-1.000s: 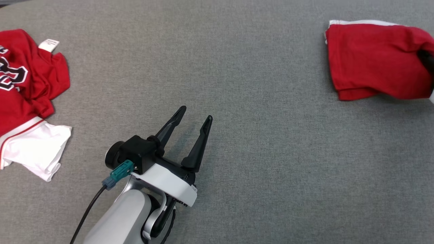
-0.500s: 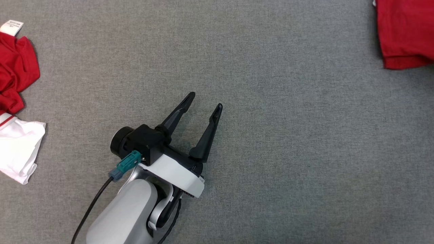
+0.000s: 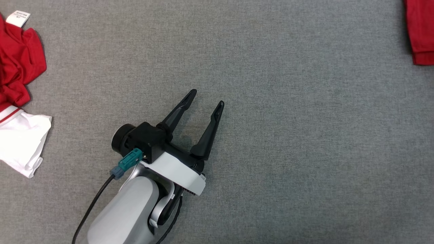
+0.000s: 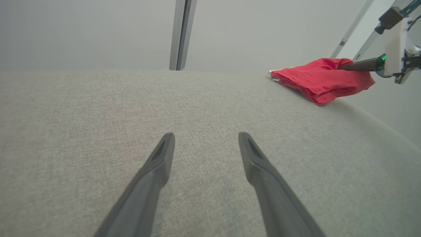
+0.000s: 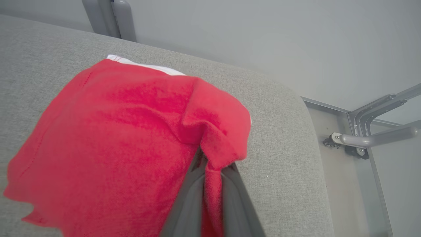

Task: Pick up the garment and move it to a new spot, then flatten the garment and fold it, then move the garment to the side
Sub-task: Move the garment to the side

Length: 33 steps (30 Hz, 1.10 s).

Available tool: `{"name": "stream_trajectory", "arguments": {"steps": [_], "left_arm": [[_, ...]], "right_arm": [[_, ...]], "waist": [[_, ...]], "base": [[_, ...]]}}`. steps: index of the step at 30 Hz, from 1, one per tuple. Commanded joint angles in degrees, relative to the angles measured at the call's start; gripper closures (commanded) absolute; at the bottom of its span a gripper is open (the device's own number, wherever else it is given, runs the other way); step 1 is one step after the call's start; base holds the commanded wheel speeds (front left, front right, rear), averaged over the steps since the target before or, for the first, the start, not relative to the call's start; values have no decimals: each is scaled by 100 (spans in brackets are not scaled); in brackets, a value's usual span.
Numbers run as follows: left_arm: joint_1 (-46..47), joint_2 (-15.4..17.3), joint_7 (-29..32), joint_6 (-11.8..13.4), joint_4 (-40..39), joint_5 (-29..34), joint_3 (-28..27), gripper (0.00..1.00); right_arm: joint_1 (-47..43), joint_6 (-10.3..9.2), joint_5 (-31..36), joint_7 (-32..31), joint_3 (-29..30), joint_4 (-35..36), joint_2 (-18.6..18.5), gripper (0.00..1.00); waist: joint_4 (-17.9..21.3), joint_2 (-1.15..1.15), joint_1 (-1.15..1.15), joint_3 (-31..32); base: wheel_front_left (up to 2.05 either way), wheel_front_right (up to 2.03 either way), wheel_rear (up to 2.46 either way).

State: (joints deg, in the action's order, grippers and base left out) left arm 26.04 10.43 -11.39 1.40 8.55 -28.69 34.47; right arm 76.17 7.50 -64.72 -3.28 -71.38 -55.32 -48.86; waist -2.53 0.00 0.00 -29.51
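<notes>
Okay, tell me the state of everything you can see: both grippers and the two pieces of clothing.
left gripper: jaws open, empty.
right gripper: jaws shut on the red garment.
red garment: folded, one edge pinched.
red-and-white jersey: crumpled, lying loose.

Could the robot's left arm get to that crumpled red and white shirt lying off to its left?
Probably yes. The left gripper is open above the grey surface, and nothing lies between it and the crumpled shirt; it would need to swing left.
</notes>
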Motion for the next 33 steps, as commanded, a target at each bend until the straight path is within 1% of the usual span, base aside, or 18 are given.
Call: {"name": "stream_trajectory", "arguments": {"steps": [1,5,9,10,11,12,13,14,15,19,24,28,33], "left_arm": [[69,34,-31,8,15,-13,1,0],[100,45,-36,23,18,-15,1,0],[129,40,-49,25,35,-31,18,0],[138,36,-49,21,37,-33,25,0],[147,34,-52,23,42,-33,27,0],[155,31,-56,28,45,-32,30,0],[159,27,-58,33,46,-35,31,0],[156,26,-66,36,49,-42,31,0],[147,33,-72,41,57,-49,28,0],[44,61,-101,64,126,-84,5,0],[-126,118,-148,37,209,-171,-46,0],[-276,228,-188,81,222,-256,-178,0],[-639,409,-269,179,191,-447,-448,0]], "right_arm": [[80,0,32,28,-28,-60,-38,100],[170,0,73,14,-45,-79,-70,100],[307,0,306,52,-89,-154,-130,100],[322,0,323,59,-93,-176,-135,98],[329,0,304,56,-94,-216,-134,91],[322,0,295,21,-99,-250,-134,78],[318,0,304,9,-106,-270,-132,57],[318,0,315,10,-107,-293,-129,9],[310,0,325,24,-111,-315,-119,0],[236,0,401,140,-130,-416,-18,0],[194,0,655,340,-150,-580,224,0],[146,0,777,704,-160,-531,440,0],[-97,0,629,1277,-51,-265,713,0]], "waist": [[-27,0,0,-26],[-68,0,0,-70],[-134,0,0,-118],[-151,0,0,-129],[-164,0,0,-138],[-177,0,0,-144],[-187,0,0,-145],[-194,0,0,-143],[-196,0,0,-137],[-143,0,0,5],[13,0,0,388],[142,0,0,830],[248,0,0,1503]], "base": [[0,0,0],[0,0,0],[0,0,0],[0,0,0],[0,0,0],[0,0,0],[0,0,0],[0,0,0],[0,0,0],[0,0,0],[0,0,0],[0,0,0],[0,0,0]]}}
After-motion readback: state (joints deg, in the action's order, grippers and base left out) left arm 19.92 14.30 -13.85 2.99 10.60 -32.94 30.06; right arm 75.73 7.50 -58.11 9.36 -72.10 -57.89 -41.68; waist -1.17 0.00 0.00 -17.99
